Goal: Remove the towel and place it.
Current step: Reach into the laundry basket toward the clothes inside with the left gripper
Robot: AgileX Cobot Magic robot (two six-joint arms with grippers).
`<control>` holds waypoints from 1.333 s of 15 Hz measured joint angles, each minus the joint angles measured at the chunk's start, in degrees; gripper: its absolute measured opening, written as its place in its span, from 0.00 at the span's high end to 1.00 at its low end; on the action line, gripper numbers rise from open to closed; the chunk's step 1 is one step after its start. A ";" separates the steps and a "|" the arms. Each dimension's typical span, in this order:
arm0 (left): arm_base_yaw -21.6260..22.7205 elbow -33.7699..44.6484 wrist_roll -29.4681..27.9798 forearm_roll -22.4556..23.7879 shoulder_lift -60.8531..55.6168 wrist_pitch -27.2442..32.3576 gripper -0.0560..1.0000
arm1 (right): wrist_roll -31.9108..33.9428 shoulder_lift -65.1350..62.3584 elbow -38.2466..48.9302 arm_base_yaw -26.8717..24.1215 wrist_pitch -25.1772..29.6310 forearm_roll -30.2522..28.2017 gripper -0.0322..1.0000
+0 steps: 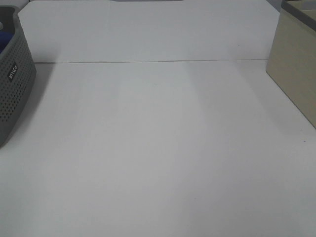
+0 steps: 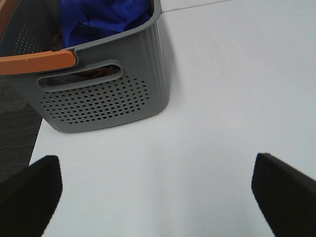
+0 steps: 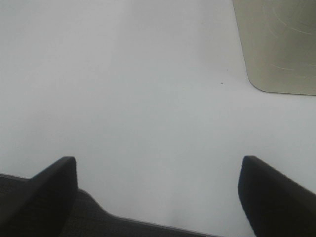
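Right in front of me, my left gripper (image 2: 155,197) is spread wide with nothing between its two dark fingers. My right gripper (image 3: 158,192) is spread wide and empty too. Both hang over the bare white table (image 1: 158,148), and neither shows in the high view.

A little past my left fingers stands the grey basket (image 2: 98,103), with lots of small holes in its wall and an orange handle (image 2: 39,61) along its rim. The towel (image 2: 98,19) is inside it, a bright blue heap bunched up near the top. I am not touching it.

Far over on my right side sits a beige box (image 3: 281,44).

I think I am at the very start: the reach for the towel has not begun. Next, my left gripper should go up over the rim, come down onto the blue heap, pinch a thick fold and lift it clear of the handle.
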 joint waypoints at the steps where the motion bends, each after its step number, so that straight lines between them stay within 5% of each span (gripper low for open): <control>1: 0.00 0.00 0.00 0.00 0.00 0.00 0.01 | 0.00 0.00 0.00 0.00 0.00 0.00 0.13; 20: 0.00 0.00 0.00 0.00 0.00 0.00 0.01 | 0.00 0.00 0.00 0.00 0.00 0.00 0.13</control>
